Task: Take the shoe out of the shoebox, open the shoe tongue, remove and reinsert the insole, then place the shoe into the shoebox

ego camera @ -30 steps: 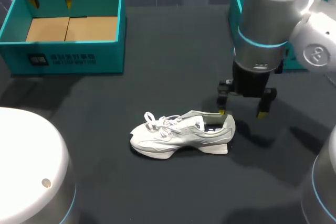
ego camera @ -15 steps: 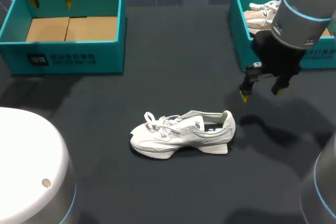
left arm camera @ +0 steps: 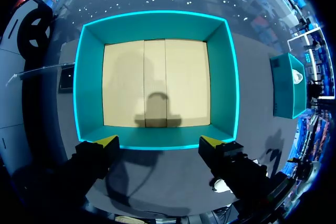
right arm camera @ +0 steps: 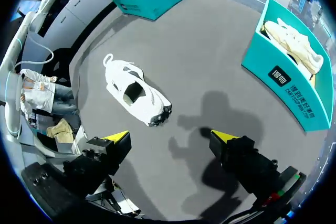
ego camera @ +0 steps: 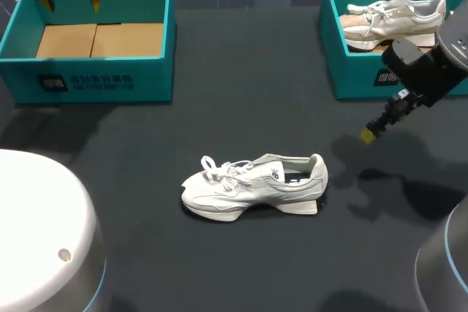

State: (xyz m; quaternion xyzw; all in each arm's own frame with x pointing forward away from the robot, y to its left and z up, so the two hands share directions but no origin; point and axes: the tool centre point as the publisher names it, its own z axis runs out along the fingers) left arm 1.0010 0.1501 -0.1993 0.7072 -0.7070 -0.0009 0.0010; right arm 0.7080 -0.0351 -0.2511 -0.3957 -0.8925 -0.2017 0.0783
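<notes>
A white shoe [ego camera: 252,184] lies on its sole in the middle of the dark table, toe to the left. From the right wrist it shows ahead of the fingers as the shoe [right arm camera: 135,94]. My right gripper [ego camera: 376,128] hangs open and tilted to the right of the shoe's heel, apart from it, holding nothing; the wrist view shows the same gripper [right arm camera: 170,137] with bare table between its tips. My left gripper [ego camera: 70,1] is open above the back rim of the empty teal shoebox [ego camera: 95,78], whose cardboard floor lies ahead of the gripper [left arm camera: 158,141] and inside the shoebox [left arm camera: 157,24].
A second teal shoebox [ego camera: 358,71] stands at the back right with another white shoe [ego camera: 395,20] lying in it. The right wrist view shows this box [right arm camera: 286,85] and its shoe [right arm camera: 294,40] beside the gripper.
My right arm has lifted away from the shoe's heel and swung right and back, uncovering the right shoebox. The shoe and the left arm have not moved.
</notes>
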